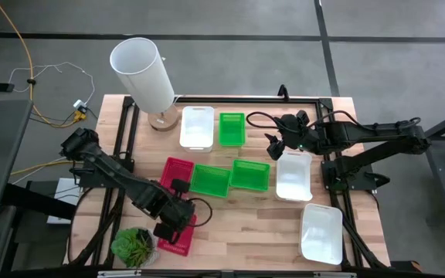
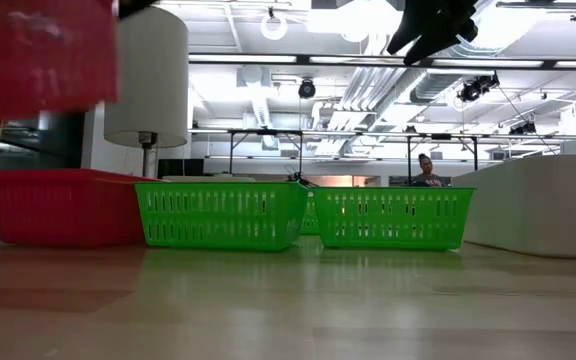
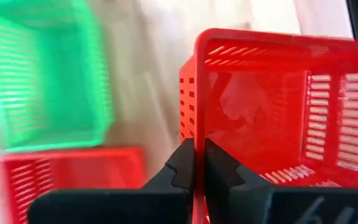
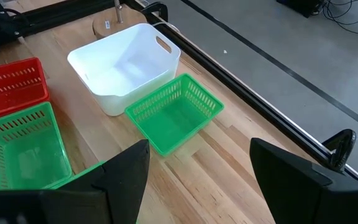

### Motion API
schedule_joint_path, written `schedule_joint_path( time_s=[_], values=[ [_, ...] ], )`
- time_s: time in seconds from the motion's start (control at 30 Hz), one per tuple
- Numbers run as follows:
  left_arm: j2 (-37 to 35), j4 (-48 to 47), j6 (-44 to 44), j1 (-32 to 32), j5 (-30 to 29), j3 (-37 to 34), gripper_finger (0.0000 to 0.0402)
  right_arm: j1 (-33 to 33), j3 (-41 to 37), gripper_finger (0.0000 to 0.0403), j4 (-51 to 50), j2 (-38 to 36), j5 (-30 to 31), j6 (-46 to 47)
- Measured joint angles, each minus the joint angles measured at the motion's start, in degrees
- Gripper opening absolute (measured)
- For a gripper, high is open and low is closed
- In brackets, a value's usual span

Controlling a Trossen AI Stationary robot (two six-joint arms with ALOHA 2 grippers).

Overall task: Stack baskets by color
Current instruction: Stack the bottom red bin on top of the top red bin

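My left gripper (image 1: 173,218) is near the table's front left, shut on a red basket (image 1: 179,238) that shows raised at the top left of the low view (image 2: 38,50). A second red basket (image 1: 178,171) sits on the table, with two green baskets (image 1: 209,179) (image 1: 251,174) beside it. A third green basket (image 1: 231,129) and a white basket (image 1: 197,127) stand at the back. Two more white baskets (image 1: 293,175) (image 1: 321,233) lie on the right. My right gripper (image 4: 197,180) hovers open above the back right, holding nothing. My left gripper pinches one perforated wall of the red basket (image 3: 197,134) between its two fingers, one finger (image 3: 225,174) inside the basket and the other outside. The fingers come from above, pointing down. The basket hangs below them, lifted clear of the table.
A tall white cylinder on a round wooden base (image 1: 141,73) stands at the back left. A small potted plant (image 1: 134,245) sits at the front left corner, close to the held basket. Bare wood lies along the front middle (image 1: 246,232).
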Motion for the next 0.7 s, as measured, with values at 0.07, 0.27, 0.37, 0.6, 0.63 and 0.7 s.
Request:
schedule_joint_path(
  time_s=[0.07,0.27,0.37,0.6,0.63,0.7],
  values=[
    [-1.1,-2.7,0.8,0.0,-2.4,3.0,0.0001,0.0,0.0,0.0265,0.0,0.0,0.0,0.0],
    [-6.2,-15.3,4.9,3.0,-13.4,4.0,0.0001,0.0,0.0,0.0265,0.0,0.0,0.0,0.0],
    [-10.5,-17.3,6.0,8.9,-14.8,2.5,0.0,0.0,0.0,0.0265,0.0,0.3,0.0,0.2],
    [-15.4,-14.9,16.4,24.5,-7.7,0.2,0.0,0.0,0.0,0.0265,-0.1,2.0,-0.1,0.0],
    [-15.4,-14.6,17.7,26.6,-6.6,-0.2,0.0,0.0,0.0,0.0265,-0.4,2.4,0.0,-0.1],
    [-15.4,-14.8,20.1,30.2,-2.9,-1.4,0.0,0.0,0.0,0.0265,-0.4,3.0,0.0,-0.1]
  ],
)
